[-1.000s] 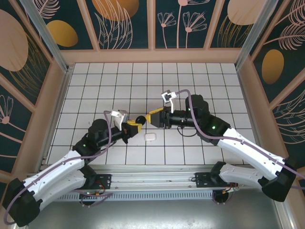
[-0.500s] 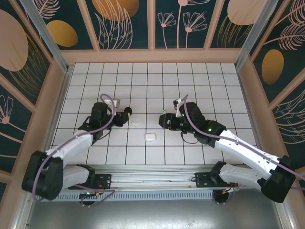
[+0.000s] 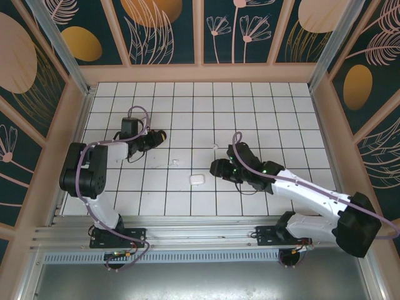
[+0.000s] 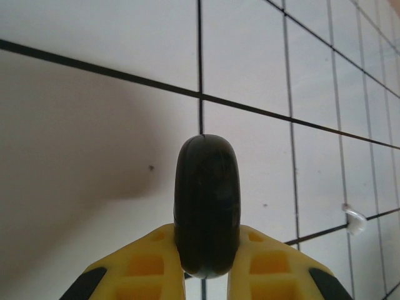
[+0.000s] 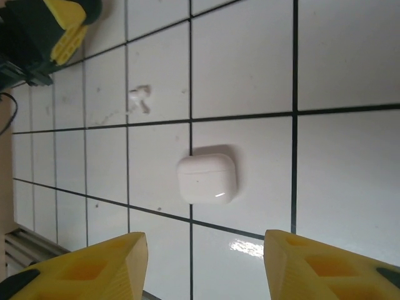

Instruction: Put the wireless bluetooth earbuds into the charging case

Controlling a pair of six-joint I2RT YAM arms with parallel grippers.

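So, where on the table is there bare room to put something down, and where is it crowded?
Free: the table's far rows along the back wall, and the tiles between the right arm and the right wall. Crowded: the middle, with the white case, a white earbud, the open right gripper and the left gripper, shut on a black rounded object.

Quick count from what I can see. Arms: two, the left arm (image 3: 94, 165) and the right arm (image 3: 306, 187). Grippers: also two, the left gripper (image 3: 153, 137) and the right gripper (image 5: 206, 250), each with two yellow fingers. Cases: two in total, one white case (image 3: 196, 179) and one black case (image 4: 207, 206). Earbuds: one white earbud (image 3: 175, 162) that I can count for sure. It's tiny and blurry, so I can't tell if that blob is a single piece or two.
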